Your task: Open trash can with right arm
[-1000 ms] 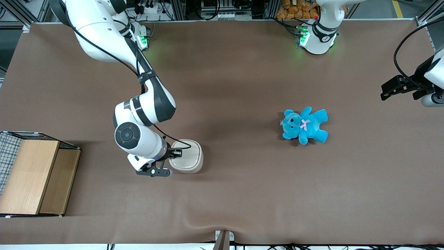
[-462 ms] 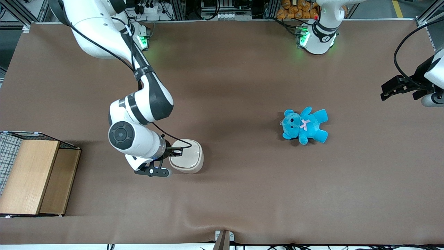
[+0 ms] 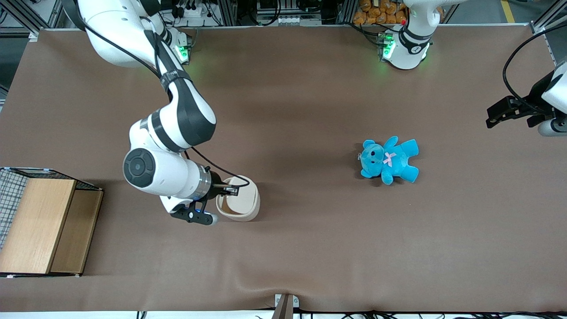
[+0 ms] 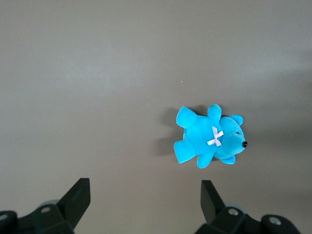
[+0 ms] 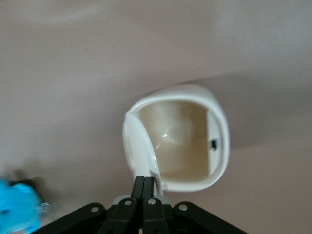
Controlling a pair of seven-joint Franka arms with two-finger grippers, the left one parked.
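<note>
Since the earlier frames the right arm's (image 3: pixel 170 128) wrist has swung toward the working arm's end of the table, and the trash can's (image 3: pixel 239 201) lid (image 5: pixel 139 146) has gone from lying flat to standing up; a tan interior now shows where there was a closed white top.

Near to far, front view: trash can on the table (image 3: pixel 310 248), with the hand (image 3: pixel 231 190) at its rim at roughly 10 o'clock. The wrist view shows both fingers pressed together on the edge of the raised lid, so the hand is closed and gripping the lid. The lid stands near upright along one side of the opening; the can mouth is largely uncovered and its floor is visible.

Wooden box (image 3: pixel 37 223) sits at 9 o'clock from the can, well apart, at the working arm's end. Blue teddy (image 3: pixel 389 160) lies at about 2 o'clock from the can, well apart, toward the parked arm's end, a little farther from the front camera.

Progress, as judged: opening is mostly done. Lid is lifted but held, not resting on its own. Left: carry it over to its stop if it has one, let go, and back the hand off without tipping the can. Whether the lid would stay up unaided cannot be told.
</note>
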